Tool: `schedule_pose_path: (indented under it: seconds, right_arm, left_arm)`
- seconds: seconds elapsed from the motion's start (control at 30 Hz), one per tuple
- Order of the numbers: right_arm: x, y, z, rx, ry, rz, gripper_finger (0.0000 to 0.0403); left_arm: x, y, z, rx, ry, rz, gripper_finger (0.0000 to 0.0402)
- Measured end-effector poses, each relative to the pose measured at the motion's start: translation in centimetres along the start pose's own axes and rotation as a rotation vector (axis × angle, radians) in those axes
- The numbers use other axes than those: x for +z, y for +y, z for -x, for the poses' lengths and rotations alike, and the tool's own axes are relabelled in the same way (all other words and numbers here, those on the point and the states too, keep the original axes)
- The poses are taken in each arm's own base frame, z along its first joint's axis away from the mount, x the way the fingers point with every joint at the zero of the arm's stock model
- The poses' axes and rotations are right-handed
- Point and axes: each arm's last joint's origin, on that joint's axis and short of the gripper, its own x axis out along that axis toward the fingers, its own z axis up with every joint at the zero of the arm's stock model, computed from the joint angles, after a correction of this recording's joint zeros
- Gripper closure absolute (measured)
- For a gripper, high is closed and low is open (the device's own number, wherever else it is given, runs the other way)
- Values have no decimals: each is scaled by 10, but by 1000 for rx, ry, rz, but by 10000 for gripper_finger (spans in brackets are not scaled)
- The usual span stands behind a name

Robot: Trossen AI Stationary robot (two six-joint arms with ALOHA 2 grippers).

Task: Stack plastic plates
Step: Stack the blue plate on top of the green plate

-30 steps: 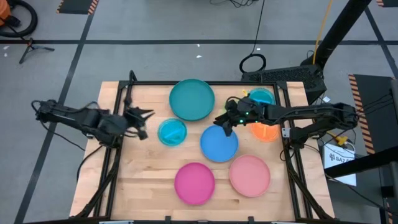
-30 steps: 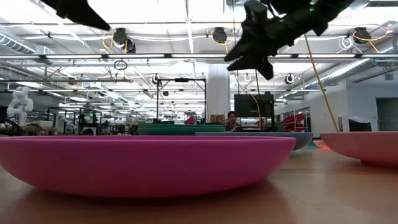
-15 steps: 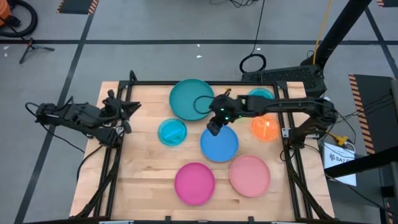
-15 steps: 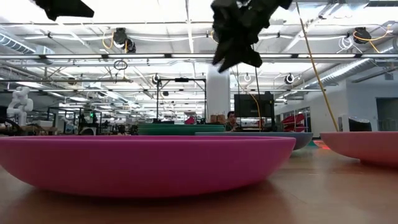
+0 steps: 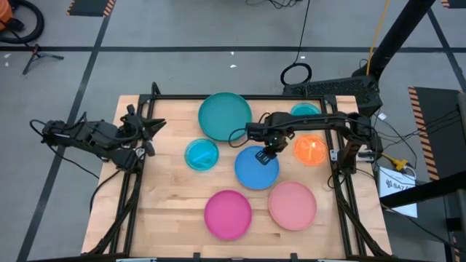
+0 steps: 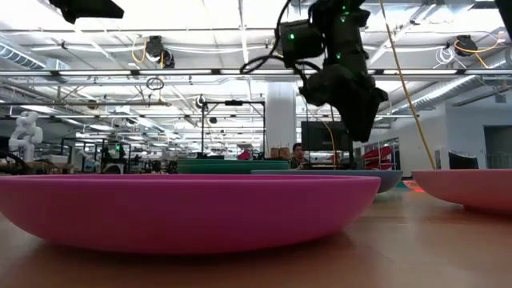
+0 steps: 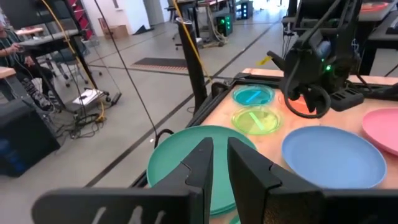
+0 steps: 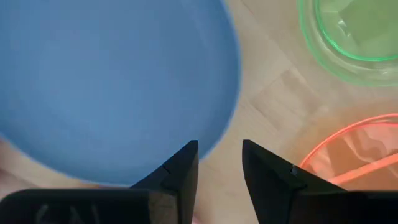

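Note:
Several round plates lie flat and apart on the wooden table: large teal (image 5: 225, 116), blue (image 5: 256, 169), magenta (image 5: 228, 213) and pale pink (image 5: 293, 204); smaller cyan ones (image 5: 201, 154) (image 5: 306, 112), lime-green (image 7: 255, 119) and orange (image 5: 311, 151). My right gripper (image 5: 267, 154) (image 8: 219, 158) points down, open. It hangs above the blue plate's far-right rim (image 8: 214, 146) without touching it; the low view shows it (image 6: 356, 128) above plate height. My left gripper (image 5: 154, 131) (image 7: 221, 163) waits at the table's left edge, raised, its fingers a narrow gap apart, holding nothing.
A black metal frame (image 5: 138, 145) borders the table's left, far and right sides. The lime-green plate (image 8: 357, 31) and the orange plate (image 8: 360, 155) lie close beside the right gripper. Bare wood (image 5: 167, 196) shows at the near left. A person sits far off in the room (image 6: 298, 154).
My right gripper swung first toward the teal plate, then back toward the table's right. It tipped to point down and sank over the blue plate's far-right rim. My left gripper drew back toward the table's left edge, then stayed still. No plate moved.

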Motion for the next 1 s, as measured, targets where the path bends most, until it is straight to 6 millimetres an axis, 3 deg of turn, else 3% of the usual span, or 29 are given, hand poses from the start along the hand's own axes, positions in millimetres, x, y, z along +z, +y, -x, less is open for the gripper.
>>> schedule_pose_path:
  seconds: [0.5, 1.0]
  right_arm:
    - [16, -22, -37, 52, -59, 34, 255]
    - [19, -24, -61, 102, -142, 31, 270]
  left_arm:
    - [-2, 0, 0, 1, 17, 0, 346]
    - [-2, 0, 0, 1, 17, 6, 346]
